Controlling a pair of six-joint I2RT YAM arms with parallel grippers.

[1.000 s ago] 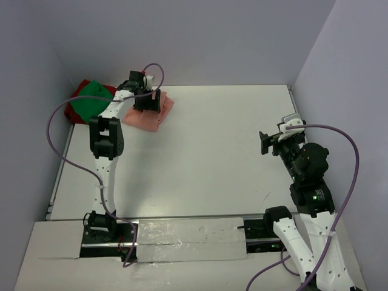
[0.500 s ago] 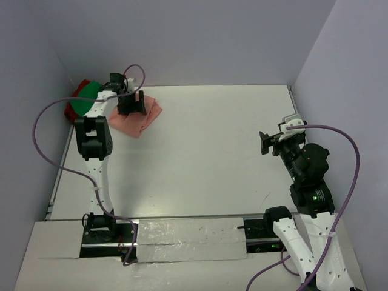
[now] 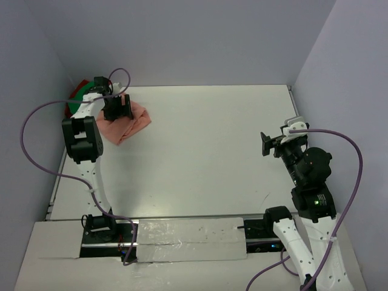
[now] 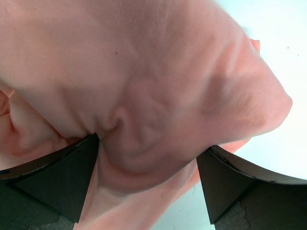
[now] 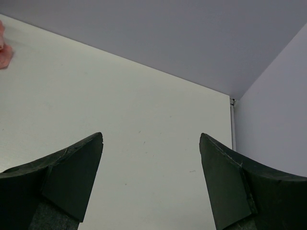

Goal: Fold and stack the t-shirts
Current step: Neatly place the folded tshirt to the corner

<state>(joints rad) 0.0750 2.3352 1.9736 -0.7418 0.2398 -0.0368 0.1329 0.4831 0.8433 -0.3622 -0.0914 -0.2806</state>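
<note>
At the far left corner of the white worktop (image 3: 206, 151) lie all 3 t-shirts. The large salmon-pink cloth t-shirt (image 3: 134, 123) is a crumpled heap just beside the corner, its loose end toward the middle of the worktop. The bright green t-shirt (image 3: 76, 100) and the dark red t-shirt (image 3: 77, 87) are pushed close to the left wall, red under green, and the left arm hides most of both.

The left gripper (image 3: 118, 108) is down on the far part of the pink heap. In the wrist view its 2 dark fingers (image 4: 62, 177) stand wide apart, and the pink cloth bulges between them and touches both inner sides. The cloth lies on the worktop and is not lifted.

The right gripper (image 3: 265, 143) hangs above the right side of the worktop, well apart from the shirts. Its jaws are wide and hold nothing, with only bare worktop and the grey back wall (image 5: 168, 33) between them.

A purple cable (image 3: 27, 136) loops out from the left arm toward the left wall.
</note>
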